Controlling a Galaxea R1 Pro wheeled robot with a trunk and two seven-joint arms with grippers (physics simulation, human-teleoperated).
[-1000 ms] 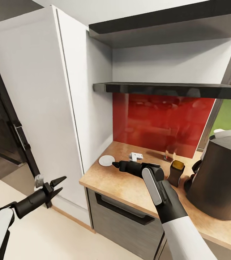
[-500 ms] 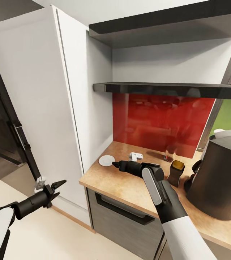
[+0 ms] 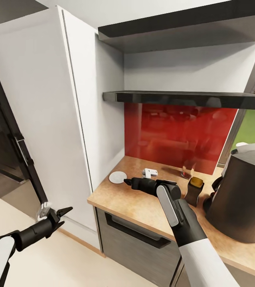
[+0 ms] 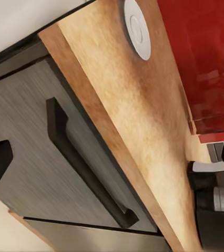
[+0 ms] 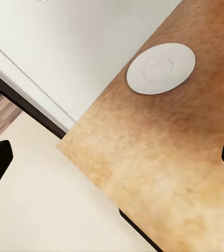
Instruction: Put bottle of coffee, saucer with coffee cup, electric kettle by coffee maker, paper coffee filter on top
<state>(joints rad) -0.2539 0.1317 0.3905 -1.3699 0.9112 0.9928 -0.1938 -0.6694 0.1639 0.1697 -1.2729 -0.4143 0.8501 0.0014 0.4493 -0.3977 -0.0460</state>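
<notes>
I am holding the right gripper [image 3: 126, 182], fingers spread and empty, just short of the saucer [image 3: 117, 177], which is lying flat on the countertop [image 3: 143, 207] directly ahead; the left gripper [image 3: 57, 213], also parted, is hanging well below.

Saucer [image 3: 117, 177] flat on wooden countertop [image 3: 143, 207]
</notes>
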